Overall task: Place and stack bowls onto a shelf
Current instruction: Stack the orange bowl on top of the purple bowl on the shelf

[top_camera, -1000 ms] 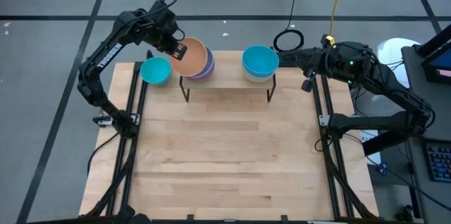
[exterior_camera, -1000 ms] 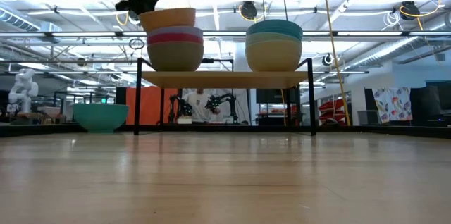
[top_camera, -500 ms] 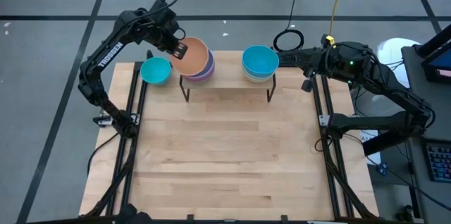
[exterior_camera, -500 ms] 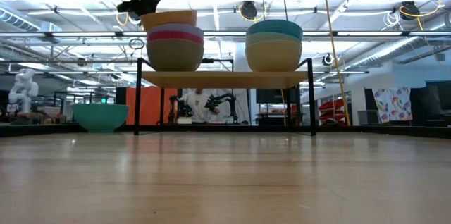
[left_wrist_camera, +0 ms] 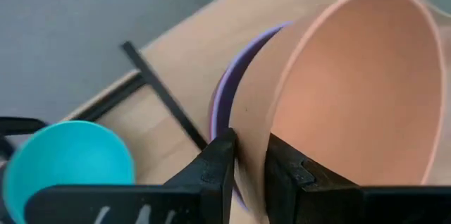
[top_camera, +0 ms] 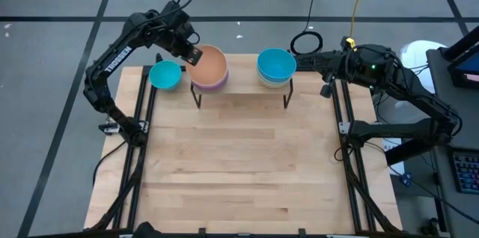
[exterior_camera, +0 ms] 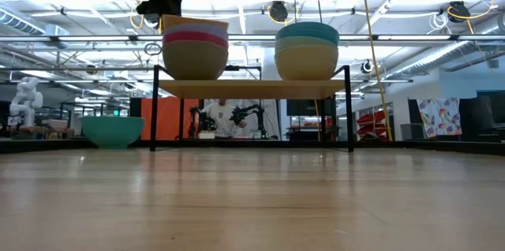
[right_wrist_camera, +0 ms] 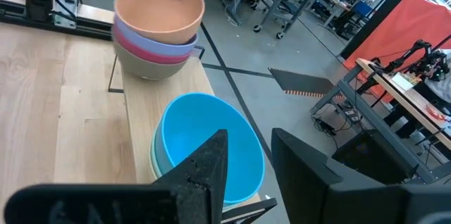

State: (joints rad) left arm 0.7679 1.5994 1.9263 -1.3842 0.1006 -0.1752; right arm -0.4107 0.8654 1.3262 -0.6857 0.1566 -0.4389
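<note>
Taking the high view as a clock face centred on the worktop [top_camera: 239, 163], we find the near half bare wood. All task items sit toward 12 o'clock.

The shelf [top_camera: 241, 88] stands at 12 o'clock, its plank carried on thin black legs. It holds two stacks.

Left stack, at about 11 o'clock: an olive-grey bowl [exterior_camera: 194, 60] at the bottom, then a magenta bowl [exterior_camera: 195, 37], a lavender bowl [exterior_camera: 195, 27] and an orange bowl [top_camera: 209, 64] on top. In the low view the stack sits tilted on the plank.

Right stack, at about 1 o'clock: a cream bowl [exterior_camera: 306, 61] at the bottom, a mint green bowl [exterior_camera: 307, 41] above it and a cyan-blue bowl [top_camera: 276, 64] on top.

A second cyan-blue bowl, the loose bowl [top_camera: 165, 75], rests on the worktop just beside the shelf's left end, at about 10 o'clock.

The left gripper [top_camera: 189, 52] is at the left rim of the orange bowl. In the left wrist view its jaws stand narrow with the orange bowl's wall between them; we read this as a grip on that rim.

The right gripper [top_camera: 299, 61] waits just beside the right stack, at about 1 o'clock. In the right wrist view its jaws stand apart and hold nothing.

Beyond the shelf, the low view shows a person [exterior_camera: 219, 117] in the room behind.
</note>
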